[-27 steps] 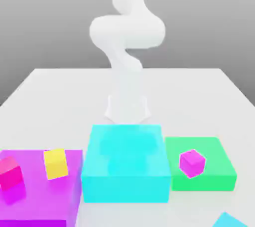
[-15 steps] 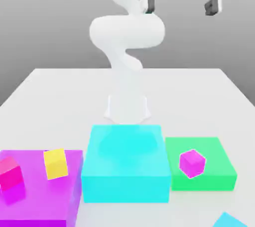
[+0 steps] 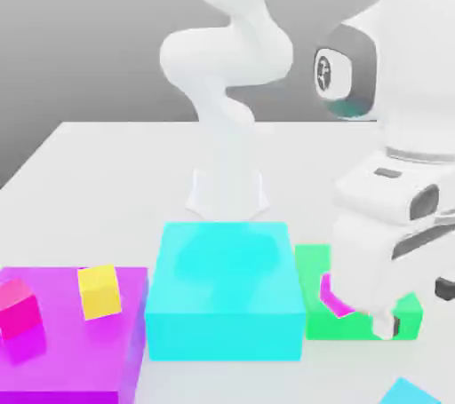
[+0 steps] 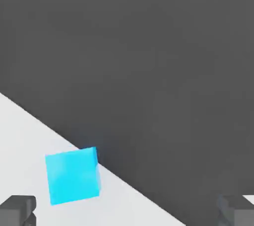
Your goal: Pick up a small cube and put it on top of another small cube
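My gripper (image 3: 413, 306) hangs low at the exterior view's right, over the green platform (image 3: 313, 309), and its hand covers most of the small magenta cube (image 3: 332, 297) there. In the hand view the fingertips (image 4: 17, 210) stand far apart, so the gripper (image 4: 126, 212) is open with nothing between them. A small blue cube (image 4: 73, 175) lies on the white table near its edge; it is the blue cube (image 3: 407, 391) at the exterior view's lower right. A small yellow cube (image 3: 98, 291) and a small pink cube (image 3: 18, 309) rest on the magenta platform (image 3: 133, 331).
A large cyan block (image 3: 222, 296) stands in the middle, in front of the arm's base (image 3: 227, 194). The white table (image 3: 107, 171) stretches behind the platforms. Past the table's edge, the hand view has dark background.
The hand has swung down from high above the scene to the front right. It now covers part of the green platform and most of the magenta cube. The cubes have not moved.
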